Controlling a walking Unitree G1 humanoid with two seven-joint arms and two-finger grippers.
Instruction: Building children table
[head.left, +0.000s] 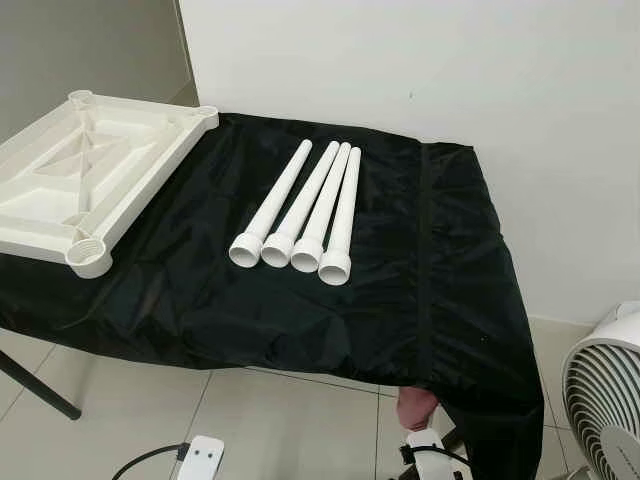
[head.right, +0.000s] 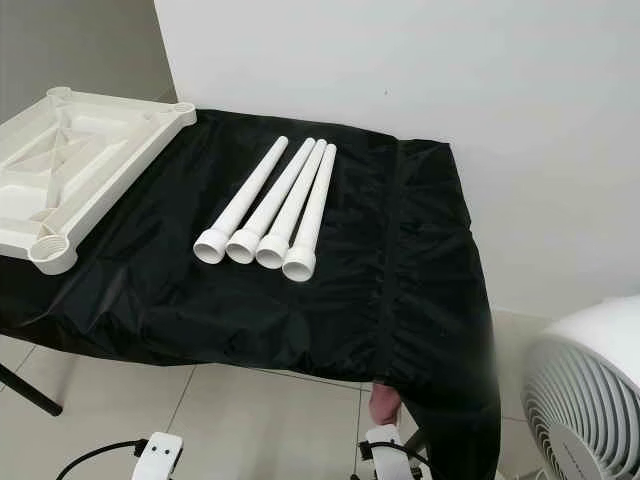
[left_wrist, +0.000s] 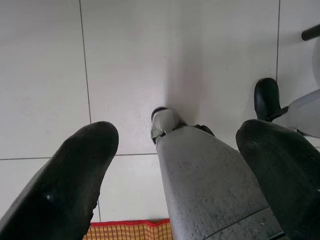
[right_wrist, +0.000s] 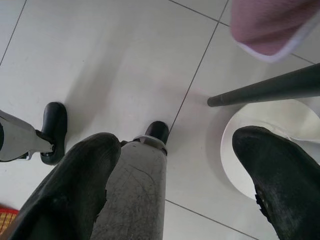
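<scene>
Lying side by side on the black cloth (head.left: 440, 260) that drapes the tabletop are four white table legs (head.left: 300, 210), close together and touching or nearly so, their flared threaded ends toward the robot and their narrow ends pointing to the white wall (head.left: 420, 70). They fan slightly — tighter at the far tips, a little more spread at the near ends. To the robot's left, well apart from the legs, the cream children's table top (head.left: 70, 175) lies upside down with its ribbed underside up; a round threaded socket shows at its near corner (head.left: 88, 255) and two more at the far corners. Part of this piece runs out past the picture's left edge.

Both arms hang idle below the tabletop. The left tool (left_wrist: 175, 150) points down at the pale tiled floor (left_wrist: 125, 60), its two black fingers (left_wrist: 75, 170) spread wide with nothing between them but the robot's own grey leg and black foot beneath. A strip of red-edged woven mat (left_wrist: 130, 231) shows at the floor. The right tool (right_wrist: 175, 160) likewise hangs with fingers (right_wrist: 80, 180) spread apart — empty — above the tiles, near a dark slanted table leg (right_wrist: 265, 90) of the stand and a pink slipper (right_wrist: 270, 25). A white fan (head.left: 605, 390) stands on the floor at the robot's right.
</scene>
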